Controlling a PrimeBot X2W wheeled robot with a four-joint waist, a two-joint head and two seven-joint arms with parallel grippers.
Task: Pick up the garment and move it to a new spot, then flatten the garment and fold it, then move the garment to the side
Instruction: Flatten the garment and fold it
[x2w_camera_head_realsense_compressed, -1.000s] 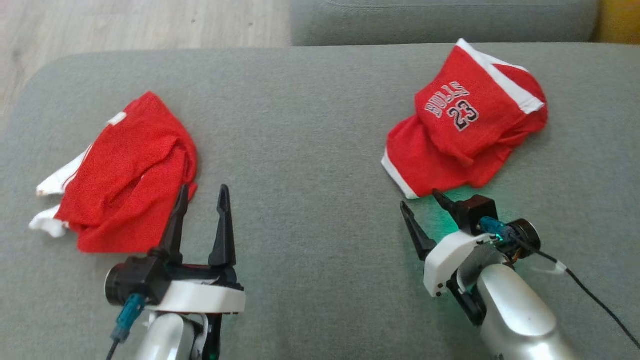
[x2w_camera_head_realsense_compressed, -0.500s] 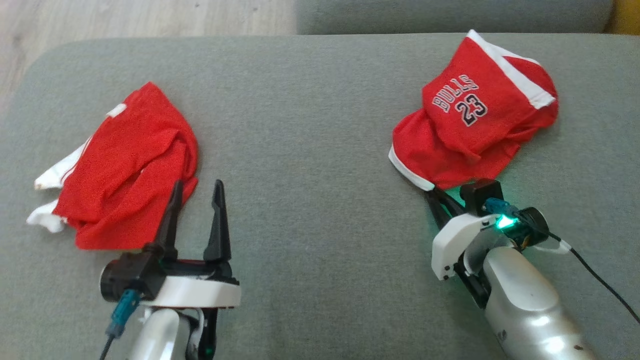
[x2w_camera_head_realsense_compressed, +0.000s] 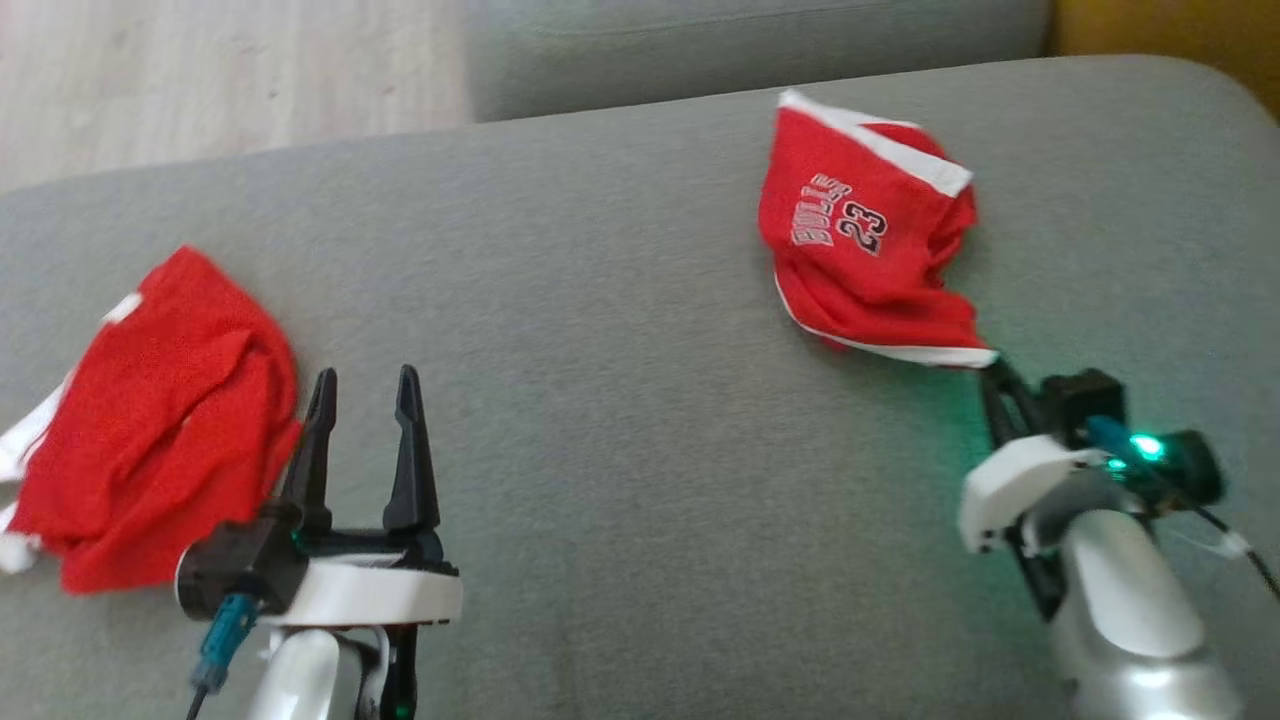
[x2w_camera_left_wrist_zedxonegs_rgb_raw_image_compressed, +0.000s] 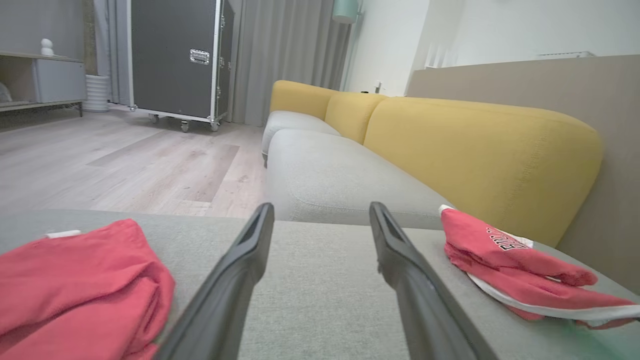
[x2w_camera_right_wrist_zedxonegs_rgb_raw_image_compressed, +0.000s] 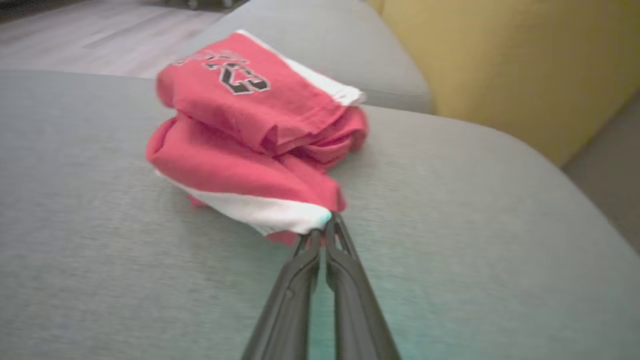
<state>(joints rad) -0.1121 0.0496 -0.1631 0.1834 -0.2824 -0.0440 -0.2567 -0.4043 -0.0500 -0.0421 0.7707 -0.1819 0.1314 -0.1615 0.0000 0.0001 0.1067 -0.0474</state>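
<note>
A crumpled red jersey (x2w_camera_head_realsense_compressed: 865, 250) with white trim and "BULLS 23" print lies at the far right of the grey sofa cushion (x2w_camera_head_realsense_compressed: 620, 400). My right gripper (x2w_camera_head_realsense_compressed: 990, 368) is shut on the jersey's white-trimmed near corner (x2w_camera_right_wrist_zedxonegs_rgb_raw_image_compressed: 300, 217); the right wrist view shows the fingers (x2w_camera_right_wrist_zedxonegs_rgb_raw_image_compressed: 345, 270) pressed together at the hem. A second crumpled red garment (x2w_camera_head_realsense_compressed: 150, 420) lies at the left. My left gripper (x2w_camera_head_realsense_compressed: 365, 385) stands open just right of it, nothing between its fingers (x2w_camera_left_wrist_zedxonegs_rgb_raw_image_compressed: 240, 270). The left wrist view shows that red garment (x2w_camera_left_wrist_zedxonegs_rgb_raw_image_compressed: 75, 285) at the left and the jersey (x2w_camera_left_wrist_zedxonegs_rgb_raw_image_compressed: 520, 265) at the right.
The cushion's rounded back edge borders wooden floor (x2w_camera_head_realsense_compressed: 200, 80) at the upper left and another grey seat (x2w_camera_head_realsense_compressed: 750, 40) behind. A yellow sofa back (x2w_camera_left_wrist_zedxonegs_rgb_raw_image_compressed: 480, 150) rises to the right. A dark wheeled case (x2w_camera_left_wrist_zedxonegs_rgb_raw_image_compressed: 175, 55) stands across the room. Bare cushion lies between the two garments.
My right gripper has closed on the jersey's white-trimmed corner and the hem has been drawn taut toward it. The camera has swung, shifting the whole scene left. The left gripper stays open.
</note>
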